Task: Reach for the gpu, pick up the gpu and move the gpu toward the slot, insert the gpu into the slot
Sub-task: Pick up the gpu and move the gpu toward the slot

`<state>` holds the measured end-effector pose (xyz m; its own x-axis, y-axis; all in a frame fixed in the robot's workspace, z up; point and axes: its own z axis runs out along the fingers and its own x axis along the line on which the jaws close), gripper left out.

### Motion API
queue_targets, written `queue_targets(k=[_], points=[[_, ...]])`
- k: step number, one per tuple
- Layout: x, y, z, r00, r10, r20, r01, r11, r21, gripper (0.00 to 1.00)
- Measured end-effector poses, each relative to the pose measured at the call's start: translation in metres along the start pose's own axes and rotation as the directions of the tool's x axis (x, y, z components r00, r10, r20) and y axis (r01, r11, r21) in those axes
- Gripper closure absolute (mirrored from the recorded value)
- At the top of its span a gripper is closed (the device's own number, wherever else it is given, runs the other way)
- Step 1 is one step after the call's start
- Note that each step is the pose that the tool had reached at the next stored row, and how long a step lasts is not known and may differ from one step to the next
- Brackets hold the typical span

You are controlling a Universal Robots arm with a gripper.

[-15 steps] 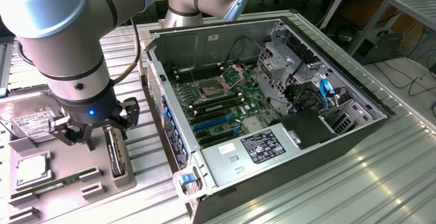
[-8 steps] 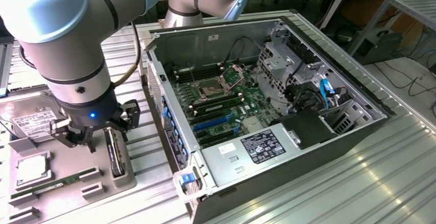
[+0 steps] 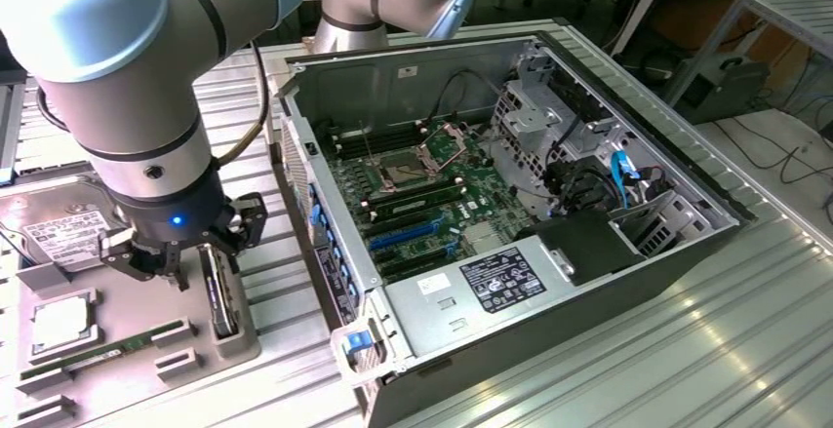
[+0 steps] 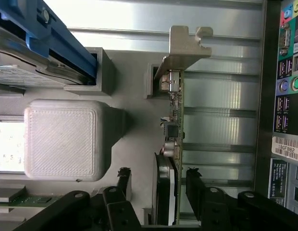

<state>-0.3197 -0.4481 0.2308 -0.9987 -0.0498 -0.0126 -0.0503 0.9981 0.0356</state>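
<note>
The jaws stand wide, one finger on each side of the gpu with a gap showing on at least one face, so the gripper straddles the card and holds nothing. The gpu stands on its long edge in a grey holder just outside the computer case, on the exterior view's left of it, its silvery bracket at the end away from the fingers. The slot is the blue strip inside the case. The card looks light, stiff and fragile; its flat faces near the middle seem the safest hold, clear of the bracket and connector edge.
</note>
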Motion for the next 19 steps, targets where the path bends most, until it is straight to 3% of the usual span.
queue_targets(k=[1,3,4,13,17,19], points=[[0.0,0.0,0.0,1.0,0.0,-0.0001,0.0,1.0,0.0,0.48],[-0.0002,0.0,0.0001,1.0,0.0,0.0001,0.0,1.0,-0.0001,0.48],[-0.0006,-0.0003,0.0001,1.0,0.0,0.0001,0.0,1.0,-0.0002,0.55],[-0.001,-0.0004,0.0,1.0,0.0,-0.0001,0.0,1.0,0.0,0.55],[-0.001,-0.0004,0.0001,1.0,0.0,0.0,0.0,1.0,0.0,0.69],[-0.001,-0.0005,0.0001,1.0,0.0,-0.0001,0.0,1.0,0.0,0.69]])
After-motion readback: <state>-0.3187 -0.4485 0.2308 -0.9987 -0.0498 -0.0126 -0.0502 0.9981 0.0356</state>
